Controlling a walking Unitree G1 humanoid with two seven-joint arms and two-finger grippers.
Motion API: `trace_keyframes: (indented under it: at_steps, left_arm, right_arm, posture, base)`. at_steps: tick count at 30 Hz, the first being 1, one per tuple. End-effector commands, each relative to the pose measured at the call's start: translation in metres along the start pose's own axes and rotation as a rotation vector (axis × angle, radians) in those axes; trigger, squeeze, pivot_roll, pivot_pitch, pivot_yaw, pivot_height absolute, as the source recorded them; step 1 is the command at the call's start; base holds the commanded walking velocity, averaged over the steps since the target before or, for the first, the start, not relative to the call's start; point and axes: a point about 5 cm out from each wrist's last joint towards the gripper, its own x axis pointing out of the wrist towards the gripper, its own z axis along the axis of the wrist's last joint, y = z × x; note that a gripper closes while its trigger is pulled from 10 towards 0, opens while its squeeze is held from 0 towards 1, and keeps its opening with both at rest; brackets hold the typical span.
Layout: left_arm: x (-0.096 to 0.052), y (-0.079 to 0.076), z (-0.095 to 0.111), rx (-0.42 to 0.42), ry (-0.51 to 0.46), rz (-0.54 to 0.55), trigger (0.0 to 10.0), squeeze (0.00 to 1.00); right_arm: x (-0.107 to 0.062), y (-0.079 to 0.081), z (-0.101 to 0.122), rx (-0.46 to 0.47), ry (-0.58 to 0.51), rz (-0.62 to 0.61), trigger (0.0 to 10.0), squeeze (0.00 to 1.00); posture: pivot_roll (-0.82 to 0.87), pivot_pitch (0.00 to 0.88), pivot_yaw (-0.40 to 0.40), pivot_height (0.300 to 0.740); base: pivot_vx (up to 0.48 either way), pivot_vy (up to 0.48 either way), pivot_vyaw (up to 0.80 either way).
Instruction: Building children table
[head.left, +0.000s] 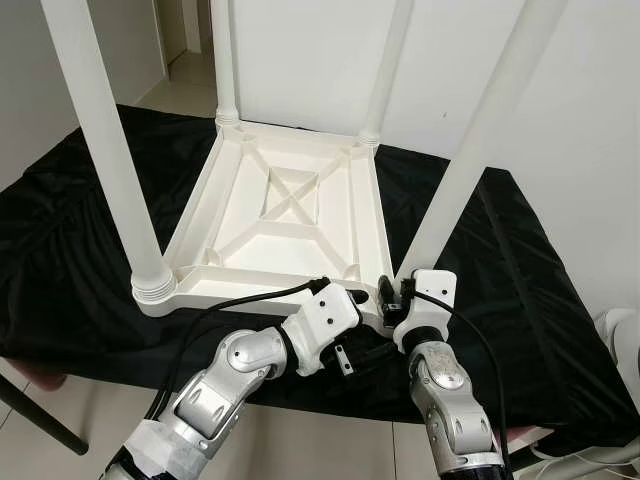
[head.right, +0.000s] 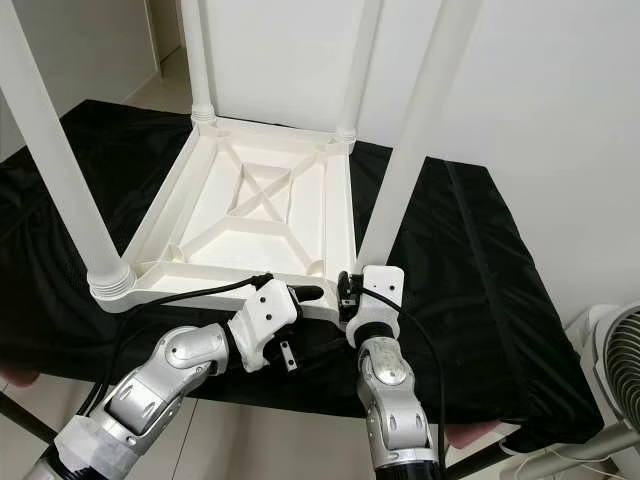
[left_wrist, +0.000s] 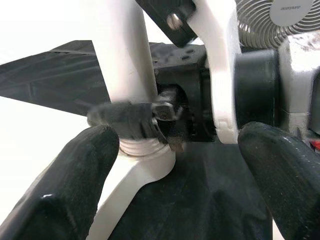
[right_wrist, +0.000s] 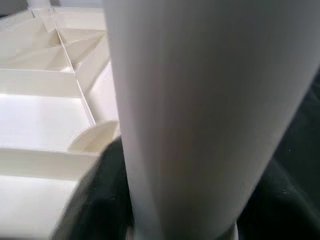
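Table (head.left: 290, 200) lies upside down on a black cloth (head.left: 520, 290). The right gripper (head.left: 392, 293) clasps the near-right leg (head.left: 470, 160) at its base, its axis upright. The left gripper (head.left: 345, 358) waits open just beside that base. The left wrist view shows the leg's threaded collar (left_wrist: 142, 150).

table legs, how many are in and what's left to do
All four legs stand in the upturned white tabletop. In hand: the right gripper is closed around the base of the near right leg, with the left gripper open beside it. Whether that leg is fully tight cannot be told. Left: flipping the table upright.
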Motion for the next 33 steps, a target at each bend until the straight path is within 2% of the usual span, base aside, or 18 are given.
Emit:
trace_keyframes:
  at_steps: [1, 4, 6, 7, 8, 9, 10, 12, 15, 22, 27, 29, 33]
  left_arm:
    - [0.000, -0.005, 0.000, 0.011, 0.005, -0.063, 10.0, 0.00]
    - [0.000, -0.006, 0.000, 0.011, 0.006, -0.063, 10.0, 0.00]
    - [0.000, -0.006, 0.000, 0.011, 0.006, -0.063, 10.0, 0.00]
    - [0.000, -0.006, -0.001, 0.011, 0.006, -0.062, 10.0, 0.00]
    - [0.000, -0.006, -0.001, 0.011, 0.006, -0.062, 10.0, 0.00]
    - [0.000, -0.006, -0.001, 0.011, 0.006, -0.062, 10.0, 0.00]
    - [0.001, -0.006, -0.001, 0.011, 0.005, -0.061, 10.0, 0.00]
    - [0.001, -0.006, 0.000, 0.011, 0.005, -0.061, 10.0, 0.00]
    - [0.001, -0.005, 0.000, 0.013, 0.004, -0.061, 10.0, 0.00]
    - [0.001, -0.004, 0.000, 0.015, 0.004, -0.060, 10.0, 0.00]
    - [0.001, -0.003, 0.000, 0.016, 0.004, -0.060, 10.0, 0.00]
    - [0.000, -0.002, 0.001, 0.019, 0.005, -0.059, 10.0, 0.00]
    - [0.000, 0.000, 0.002, 0.023, 0.005, -0.053, 10.0, 0.00]
  right_arm:
    - [-0.005, 0.003, -0.007, 0.046, 0.034, -0.008, 10.0, 1.00]
    - [-0.006, 0.005, -0.003, 0.104, 0.012, 0.002, 10.0, 1.00]
    - [-0.006, 0.004, -0.001, 0.107, 0.005, 0.006, 10.0, 1.00]
    - [-0.006, 0.001, 0.000, 0.117, 0.007, 0.013, 10.0, 0.95]
    - [-0.005, -0.002, 0.002, 0.107, -0.004, 0.052, 10.0, 0.00]
    - [-0.005, -0.002, 0.002, 0.107, -0.004, 0.052, 10.0, 0.00]
    - [-0.004, -0.006, 0.005, 0.089, -0.011, 0.119, 10.0, 0.00]
    - [-0.004, -0.008, 0.005, 0.073, -0.012, 0.154, 10.0, 0.00]
    - [-0.001, -0.018, 0.004, -0.011, 0.007, 0.265, 10.0, 0.00]
    - [0.007, -0.030, 0.006, -0.108, 0.020, 0.371, 10.0, 0.00]
    - [0.018, -0.032, 0.006, -0.169, 0.030, 0.444, 10.0, 0.00]
    - [0.029, -0.029, 0.005, -0.206, 0.040, 0.501, 10.0, 0.00]
    - [0.038, -0.022, 0.003, -0.226, 0.052, 0.559, 10.0, 0.00]
  posture:
    - [-0.10, 0.000, -0.101, 0.740]
    - [-0.09, 0.000, -0.105, 0.740]
    - [-0.09, 0.000, -0.105, 0.740]
    - [-0.09, 0.000, -0.107, 0.740]
    - [-0.09, 0.000, -0.107, 0.740]
    - [-0.09, 0.000, -0.107, 0.740]
    - [-0.09, 0.000, -0.106, 0.740]
    - [-0.09, 0.000, -0.106, 0.740]
    - [-0.09, 0.000, -0.105, 0.740]
    - [-0.09, 0.000, -0.098, 0.740]
    - [-0.09, 0.000, -0.086, 0.740]
    - [-0.08, 0.000, -0.085, 0.740]
    - [-0.08, 0.000, -0.084, 0.740]
  base:
    - [0.000, 0.000, 0.00]
    - [0.000, 0.000, 0.00]
    - [0.000, 0.000, 0.00]
    - [0.000, 0.000, 0.00]
    - [0.000, 0.000, 0.00]
    - [0.000, 0.000, 0.00]
    - [0.000, 0.000, 0.00]
    - [0.000, 0.000, 0.00]
    - [0.000, 0.000, 0.00]
    - [0.000, 0.000, 0.00]
    - [0.000, 0.000, 0.00]
    - [0.000, 0.000, 0.00]
    - [0.000, 0.000, 0.00]
